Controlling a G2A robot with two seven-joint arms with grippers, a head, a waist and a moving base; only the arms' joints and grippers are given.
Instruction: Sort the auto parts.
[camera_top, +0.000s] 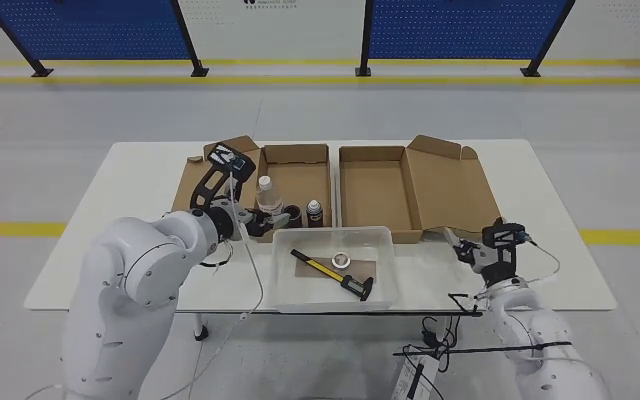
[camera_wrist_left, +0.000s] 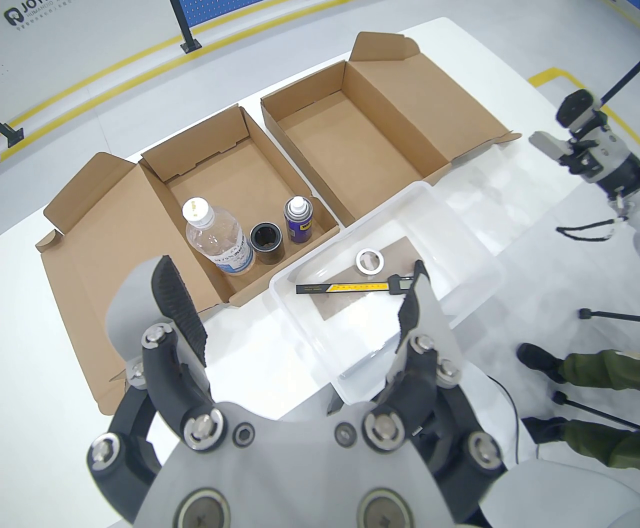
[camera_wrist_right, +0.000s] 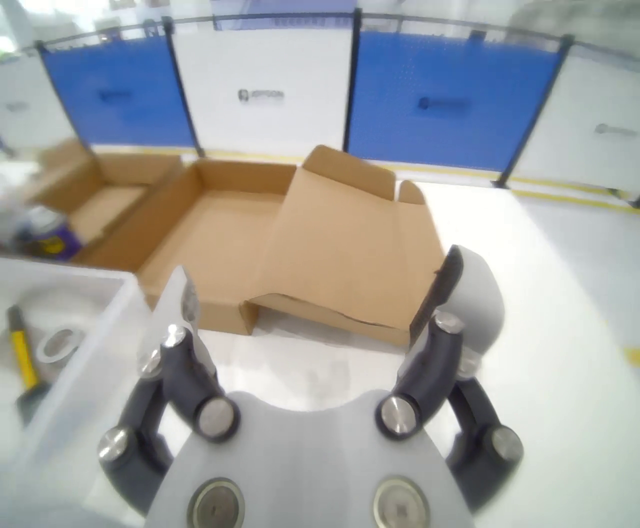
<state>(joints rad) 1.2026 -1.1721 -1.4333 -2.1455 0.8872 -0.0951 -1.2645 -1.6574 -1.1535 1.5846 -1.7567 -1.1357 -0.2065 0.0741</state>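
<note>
- The left gripper (camera_wrist_left: 295, 295) hangs well above the table (camera_top: 150, 190), jaws spread wide with nothing between them. The clear bin (camera_wrist_left: 300, 320) and the left cardboard box (camera_wrist_left: 200, 160) sit below and ahead of it.
- The parts not yet boxed are in that bin: a yellow-and-black caliper (camera_wrist_left: 350, 287) lying flat, and a metal ring (camera_wrist_left: 358, 262) just beside it, not touching. Both are well apart from the left gripper's fingers (camera_wrist_left: 175, 295).
- The right gripper (camera_wrist_right: 315, 285) is wide open too and holds nothing. It sits well above the table to the right of the bin, near the folded-out flap of the right cardboard box (camera_wrist_right: 225, 220).
- The left wrist view looks straight into the left box, so its contents are easy to tell: a clear bottle (camera_wrist_left: 220, 240), a black cylinder (camera_wrist_left: 267, 242) and a small spray can (camera_wrist_left: 298, 220), all upright in a row along the near wall. From the top view the left arm covers part of that row.
- The left wrist view also catches the right gripper farther off, beyond the bin.
- The top view gives the whole layout: two boxes side by side at the back, the bin in front between them.
- White table, pale grey floor with yellow lines (camera_top: 300, 78), and blue pegboard panels (camera_top: 100, 25) behind.
</note>
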